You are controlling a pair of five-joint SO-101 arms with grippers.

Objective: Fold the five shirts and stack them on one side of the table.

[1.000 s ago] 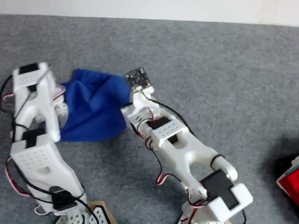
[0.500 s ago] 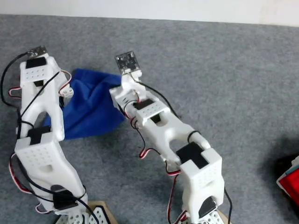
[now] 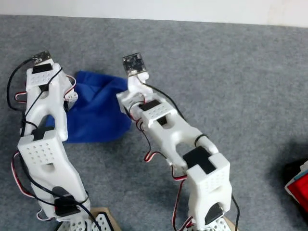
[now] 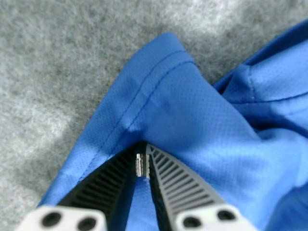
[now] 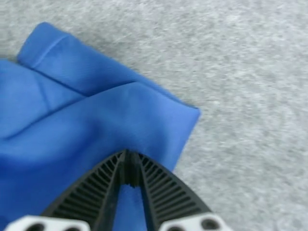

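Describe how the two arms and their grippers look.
The left arm and right arm are white, blocky plastic with grids of small holes, black servos at the joints, and loose red, black and white cables. A small circuit board tops each wrist. The left gripper and right gripper are black, ribbed and tapered, on white bases.

From above, the left arm (image 3: 45, 106) and right arm (image 3: 159, 120) cover both side edges of the blue shirt (image 3: 98, 113), hiding where each holds it. A red thing (image 3: 299, 186) at the right of the worktop (image 3: 231, 72) is cut by the picture's edge, too partial to name. In both wrist views the shirt runs off the frame.
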